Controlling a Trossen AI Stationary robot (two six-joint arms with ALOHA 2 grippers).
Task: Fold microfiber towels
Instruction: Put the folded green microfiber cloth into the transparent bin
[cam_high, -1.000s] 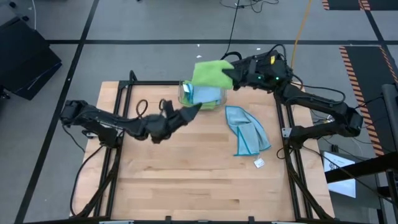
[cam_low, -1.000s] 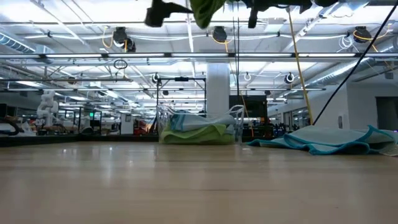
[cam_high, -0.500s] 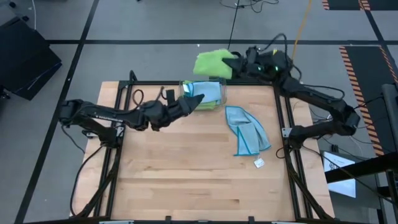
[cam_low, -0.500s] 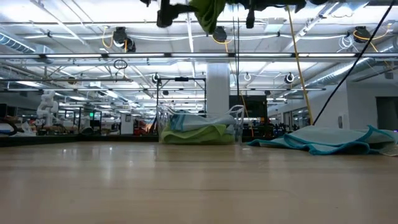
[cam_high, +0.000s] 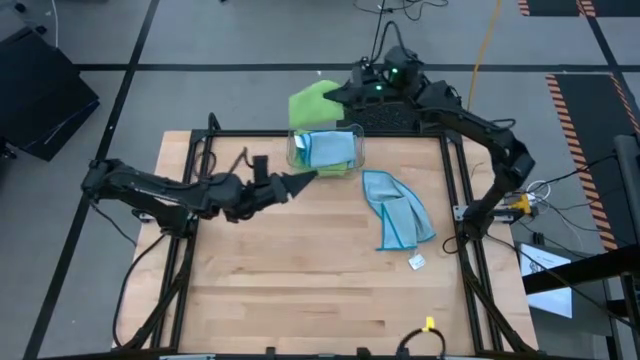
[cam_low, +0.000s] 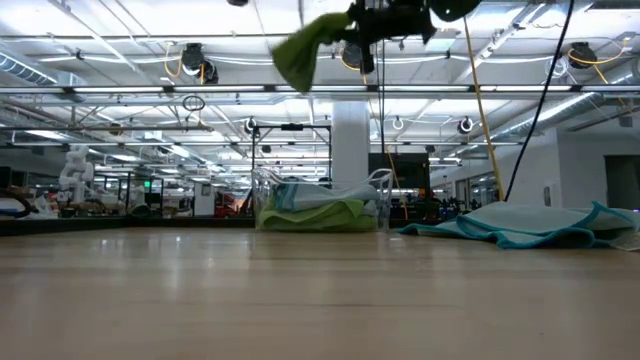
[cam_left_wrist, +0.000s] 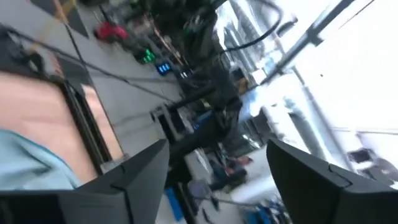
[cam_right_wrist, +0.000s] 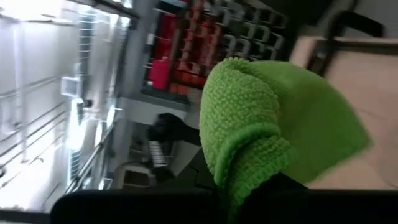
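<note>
From above, the right gripper (cam_high: 345, 95), clamped on a lime green towel (cam_high: 310, 103), holds it beyond the table's far edge behind the clear bin (cam_high: 325, 152), while the left gripper (cam_high: 305, 179) hovers near the bin with fingers parted and empty, a light blue towel (cam_high: 397, 217) lies on the table (cam_high: 300, 270), and the low view shows the green towel (cam_low: 300, 50) hanging high.

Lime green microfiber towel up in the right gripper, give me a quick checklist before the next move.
1. Right gripper shut on the lime green microfiber towel: ok.
2. Towel lifted clear of the wooden table: ok, it hangs high in the low view.
3. Left gripper open, ready to take a corner: ok, holding nothing.
4. Left gripper near the towel: not ok, it sits by the clear plastic bin, apart from the cloth.
5. Towel spread flat: not ok, it hangs bunched.
6. Crumpled light blue microfiber towel out of the way: ok, on the table's right side.
</note>
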